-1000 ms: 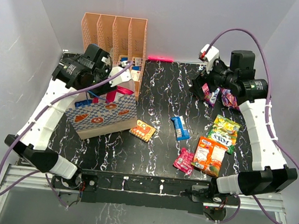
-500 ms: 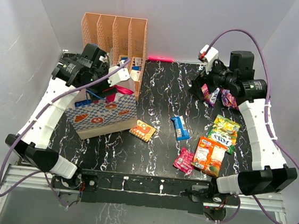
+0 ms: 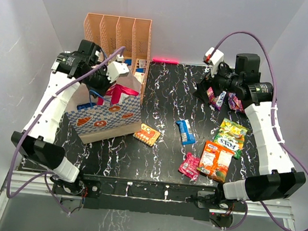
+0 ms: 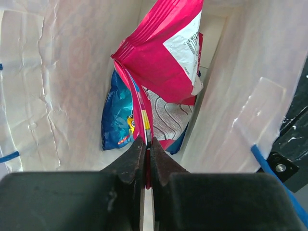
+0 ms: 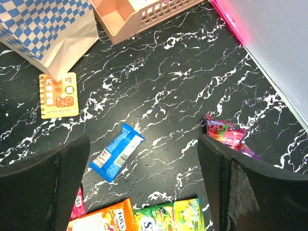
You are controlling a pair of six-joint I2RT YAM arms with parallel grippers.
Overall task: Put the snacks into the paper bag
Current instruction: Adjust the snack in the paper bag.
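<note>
The left fingers (image 4: 131, 161) are clamping the magenta packet (image 4: 161, 57) partly inside the paper bag (image 4: 57, 96). The right fingers (image 5: 62, 183) are hanging spread apart above the desk (image 5: 159, 82).

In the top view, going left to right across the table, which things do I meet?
paper bag → small orange packet → blue packet → green-yellow packet. Left out, overlapping those sideways: pink packet, large orange packet.

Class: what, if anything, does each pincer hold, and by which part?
The left pincer pinches the magenta packet by one thin edge, between the walls of the paper bag. The right pincer is open and holds nothing.
</note>
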